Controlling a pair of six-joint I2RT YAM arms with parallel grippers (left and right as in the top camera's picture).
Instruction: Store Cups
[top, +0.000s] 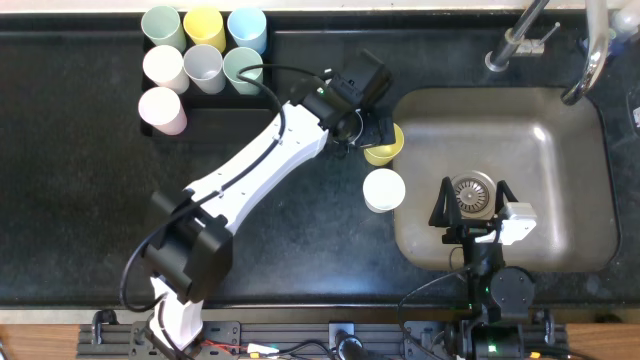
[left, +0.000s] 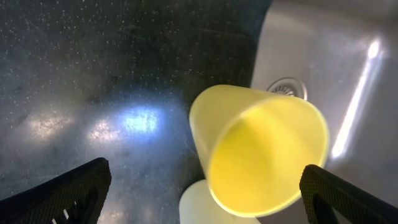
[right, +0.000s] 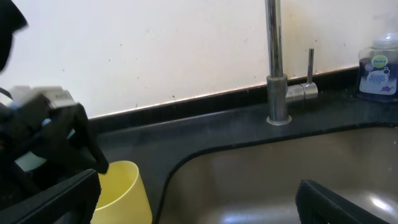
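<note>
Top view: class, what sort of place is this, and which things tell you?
Likely a kitchen: a steel sink with a tap, set in a dark counter, with plastic cups on it.

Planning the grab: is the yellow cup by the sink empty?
Empty: the yellow cup shows a bare inside through its open mouth.

Small illegible label on soap bottle (right: 379, 70)

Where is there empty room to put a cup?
Bare: black countertop left of the left arm; steel sink right of its drain. Crowded: black tray of pastel cups; yellow plastic cup and white plastic cup at the sink's left rim.
</note>
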